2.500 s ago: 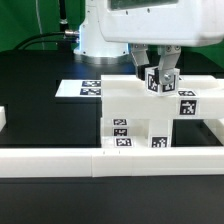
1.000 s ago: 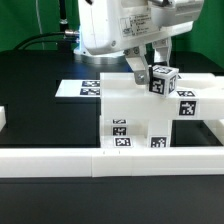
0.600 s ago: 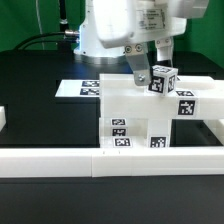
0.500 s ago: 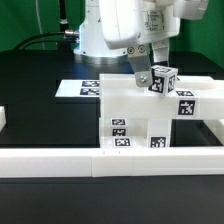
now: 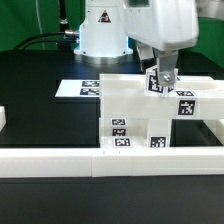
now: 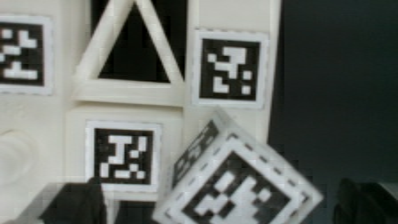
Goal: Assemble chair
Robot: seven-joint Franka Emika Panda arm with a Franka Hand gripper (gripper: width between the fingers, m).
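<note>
The partly built white chair (image 5: 140,112) stands mid-table, with square tags on its front face. A short tagged post (image 5: 159,83) sits tilted on its top, toward the exterior view's right. My gripper (image 5: 161,79) hangs straight over that post with one finger on each side. In the wrist view the post (image 6: 240,185) fills the space between the dark fingers (image 6: 80,205), with a dark gap at either side, so the gripper (image 6: 222,208) is open around it and not gripping. Behind the post, the chair's tagged frame (image 6: 134,60) shows a triangular opening.
The marker board (image 5: 84,88) lies flat on the black table behind the chair. Long low white border rails run along the front (image 5: 90,160), up the exterior view's right (image 5: 214,128) and at its left edge (image 5: 3,120). The robot base (image 5: 95,35) stands at the back.
The jaws have spread apart and let go of the post, which stays on top of the chair. The wrist has turned and now sits askew over the post.
</note>
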